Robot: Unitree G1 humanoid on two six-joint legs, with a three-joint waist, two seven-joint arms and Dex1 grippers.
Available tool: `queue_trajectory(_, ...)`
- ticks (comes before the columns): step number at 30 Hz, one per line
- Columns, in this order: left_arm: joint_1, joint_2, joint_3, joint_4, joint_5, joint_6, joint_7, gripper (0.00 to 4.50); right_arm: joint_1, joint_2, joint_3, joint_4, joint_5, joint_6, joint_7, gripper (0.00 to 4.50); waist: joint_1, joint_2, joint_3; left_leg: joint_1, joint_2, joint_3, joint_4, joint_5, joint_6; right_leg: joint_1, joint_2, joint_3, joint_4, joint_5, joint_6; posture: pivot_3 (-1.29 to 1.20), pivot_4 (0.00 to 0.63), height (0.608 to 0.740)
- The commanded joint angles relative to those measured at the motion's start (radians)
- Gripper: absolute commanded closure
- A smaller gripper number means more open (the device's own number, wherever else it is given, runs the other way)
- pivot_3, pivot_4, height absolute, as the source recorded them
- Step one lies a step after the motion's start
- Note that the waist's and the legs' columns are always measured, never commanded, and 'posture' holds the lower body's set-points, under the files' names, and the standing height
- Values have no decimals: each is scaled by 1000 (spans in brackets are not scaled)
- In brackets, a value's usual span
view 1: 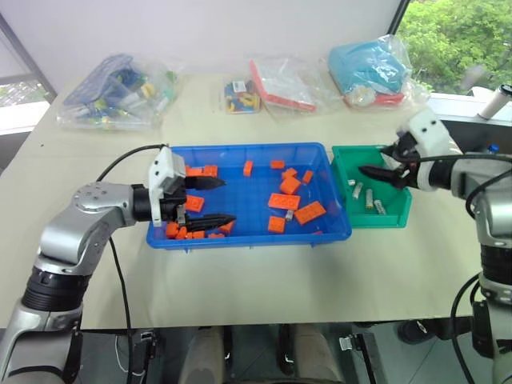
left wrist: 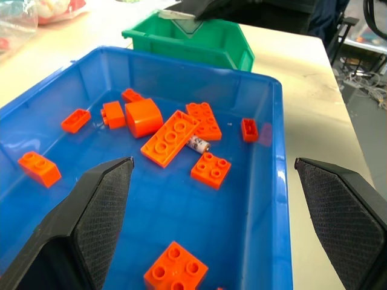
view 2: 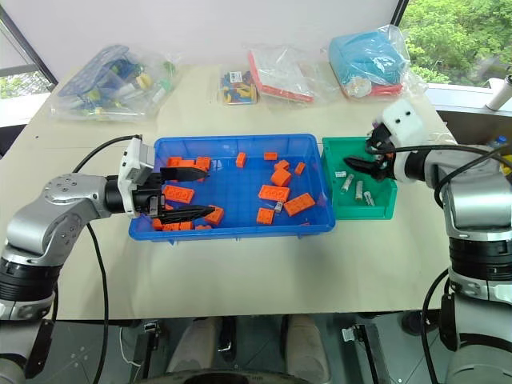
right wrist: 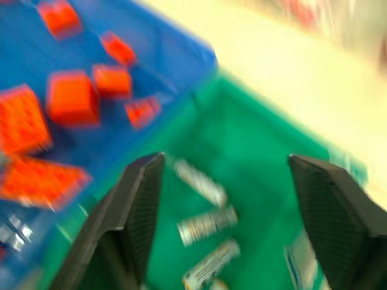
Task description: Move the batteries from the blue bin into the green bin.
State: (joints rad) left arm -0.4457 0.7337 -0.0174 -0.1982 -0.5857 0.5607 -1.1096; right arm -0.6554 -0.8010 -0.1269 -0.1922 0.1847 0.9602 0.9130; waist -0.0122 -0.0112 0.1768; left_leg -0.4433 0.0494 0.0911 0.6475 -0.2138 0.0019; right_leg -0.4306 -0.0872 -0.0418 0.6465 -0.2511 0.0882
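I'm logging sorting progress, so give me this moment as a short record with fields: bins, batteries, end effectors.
blue bin: holds scattered orange blocks and one battery beside a long block
green bin: touching the blue bin's right end, holds four batteries
left end effector: open, empty, over the blue bin's left part
right end effector: open, empty, above the green bin
table: plastic bags along the far edge
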Motion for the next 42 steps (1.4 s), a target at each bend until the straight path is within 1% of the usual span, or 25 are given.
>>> queue_trajectory(1, -19, -3, 9, -17, 5, -17, -2, 0, -45, 34, 54, -130, 111, 31, 40, 1148, 0, 0, 0, 0, 0, 0, 0, 0, 0, 0, 0, 0, 0, 0, 0, 0, 150, 736)
queue_trajectory(3, -18, -6, 11, -23, 6, -15, 3, 0, -56, 60, 104, -143, 141, 39, 45, 1148, 0, -1, 0, 0, 0, -2, 0, 0, 0, 0, 0, 0, 0, 0, 0, 0, 150, 736)
queue_trajectory(6, -16, -7, 18, -34, 6, -10, 13, 0, -64, 90, 197, -122, 146, 35, 43, 1148, 3, -1, 0, 0, 0, -2, 0, 0, 0, 0, 0, 0, 0, 0, 0, 0, 150, 736)
queue_trajectory(9, -10, -1, 32, -53, -1, 2, 30, 0, -61, 107, 268, -52, 127, 2, 36, 1148, 4, -1, 0, -1, 0, -2, 1, 0, 0, 0, -1, 0, 0, 0, 0, 0, 150, 736)
queue_trajectory(17, 44, 26, 81, -119, -22, 38, 68, 0, -50, 147, 333, 84, 104, -50, 1, 1148, 0, -1, 0, -1, 0, -2, 1, 0, 0, 0, 0, 0, 0, 0, 0, 0, 150, 736)
queue_trajectory(18, 50, 29, 86, -126, -25, 42, 72, 0, -45, 151, 341, 93, 98, -57, -4, 596, 1, -1, 0, -1, 0, -2, 1, 0, 0, 0, 0, 0, 0, 0, 0, 0, 150, 736)
queue_trajectory(20, 60, 35, 94, -136, -31, 47, 79, 0, -34, 159, 355, 112, 83, -79, -17, 45, 2, -1, 0, -1, 0, -2, 1, 0, 0, 0, 0, -1, 0, 0, 0, 0, 150, 736)
queue_trajectory(34, 49, 44, 96, -136, -37, 55, 94, 0, -30, 207, 378, 221, 45, -130, -48, 45, 4, -1, 0, -1, 0, -1, 1, 0, 0, 1, 0, -1, 0, 0, 0, 0, 150, 736)
queue_trajectory(37, 33, 42, 93, -126, -34, 57, 93, 0, -30, 211, 379, 223, 42, -135, -50, 806, 6, -1, 0, -1, -1, -1, 1, 0, 0, 1, 0, -1, 0, 0, 0, 0, 150, 736)
queue_trajectory(38, 28, 42, 93, -122, -33, 57, 92, 0, -28, 212, 381, 210, 44, -131, -49, 1392, 6, -1, 0, -1, -1, -1, 1, 0, 0, 1, 0, -1, 0, 0, 0, 0, 150, 736)
queue_trajectory(39, 22, 41, 92, -116, -31, 55, 91, 0, -32, 216, 385, 198, 45, -130, -49, 1752, 5, -1, 0, -1, -1, -1, 1, 0, 0, 1, 0, -1, 0, 0, 0, 0, 150, 736)
queue_trajectory(41, 16, 41, 90, -110, -28, 52, 89, 0, -47, 233, 390, 181, 48, -118, -58, 2745, 2, -1, 0, -1, -1, -1, 1, 0, 0, 1, 0, -1, 0, 0, 0, 0, 150, 736)
queue_trajectory(42, 13, 41, 89, -106, -26, 50, 88, 0, -56, 243, 393, 178, 48, -116, -60, 3168, 1, -1, 0, 0, 0, -1, 1, 0, 0, 1, 0, -1, 0, 0, 0, 0, 150, 736)
